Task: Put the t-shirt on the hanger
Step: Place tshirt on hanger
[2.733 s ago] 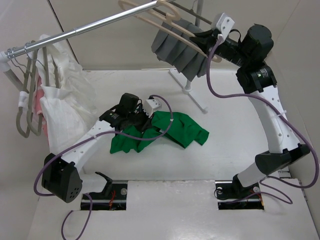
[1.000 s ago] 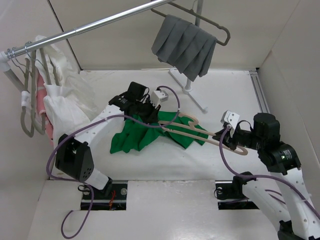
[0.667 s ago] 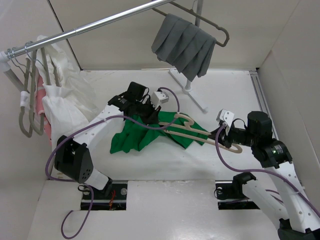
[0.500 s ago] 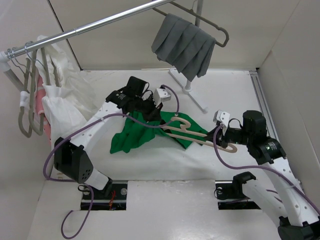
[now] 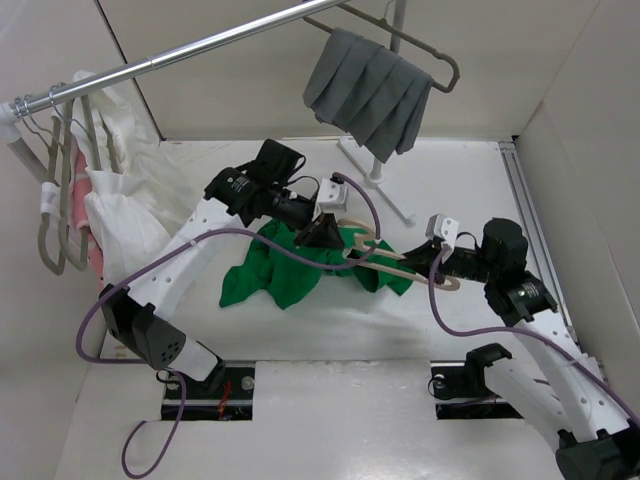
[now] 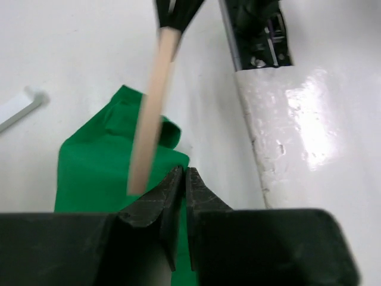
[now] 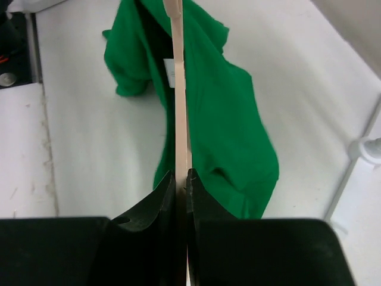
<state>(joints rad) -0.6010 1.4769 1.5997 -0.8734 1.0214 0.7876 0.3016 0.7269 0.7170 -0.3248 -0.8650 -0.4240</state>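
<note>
We see bright, even, diffuse light from overhead in top view; white table (image 5: 470,190) and walls near washed out. We note soft, faint shadow along t-shirt (image 5: 270,280) edge, thin highlight on metal rail (image 5: 200,45). In left wrist view we find hard glare patch on glossy front ledge (image 6: 303,119); hanger (image 6: 149,119) smeared, out of focus; left gripper (image 6: 182,177) dark, soft-edged. In right wrist view we see hanger sharper, cloth slightly soft, right gripper (image 7: 181,179) near black, underexposed.
</note>
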